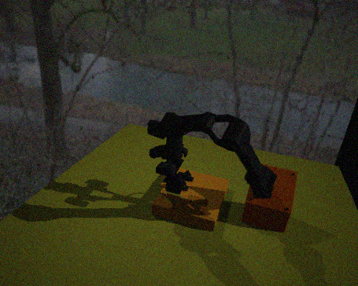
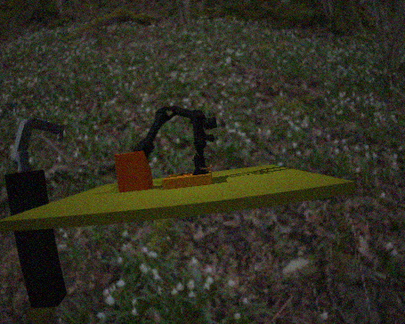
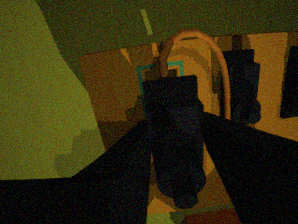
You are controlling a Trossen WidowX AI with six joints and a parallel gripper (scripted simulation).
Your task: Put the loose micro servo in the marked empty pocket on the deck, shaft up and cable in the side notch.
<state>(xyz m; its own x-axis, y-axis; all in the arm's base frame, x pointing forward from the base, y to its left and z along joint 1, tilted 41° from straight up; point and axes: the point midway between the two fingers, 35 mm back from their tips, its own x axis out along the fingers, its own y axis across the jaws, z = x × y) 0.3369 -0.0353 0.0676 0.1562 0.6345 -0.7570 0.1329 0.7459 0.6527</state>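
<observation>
My gripper (image 1: pixel 175 189) (image 2: pixel 200 171) (image 3: pixel 173 123) points down, low at one end of the orange deck (image 1: pixel 185 217) (image 2: pixel 187 182) (image 3: pixel 97 75). It is shut on the dark loose micro servo (image 3: pixel 176 135), one finger on each side. The round shaft end shows lowest in the wrist view. An orange cable (image 3: pixel 193 34) leaves the servo's upper end and arches to the right. The pocket's teal outline (image 3: pixel 183 68) shows just beyond that end; the held servo covers the rest. Whether the servo touches the deck, and where its ears and the side notch are, I cannot tell.
Another dark servo (image 3: pixel 243 82) sits on the deck close right of the held one, with a black part (image 3: pixel 290 85) beyond. The arm stands on a red-orange block (image 1: pixel 265 214) (image 2: pixel 133 173) on the yellow-green table (image 1: pixel 86 251) (image 2: pixel 276 198). A black post (image 1: pixel 355 153) (image 2: pixel 28 191) stands near the table's edge.
</observation>
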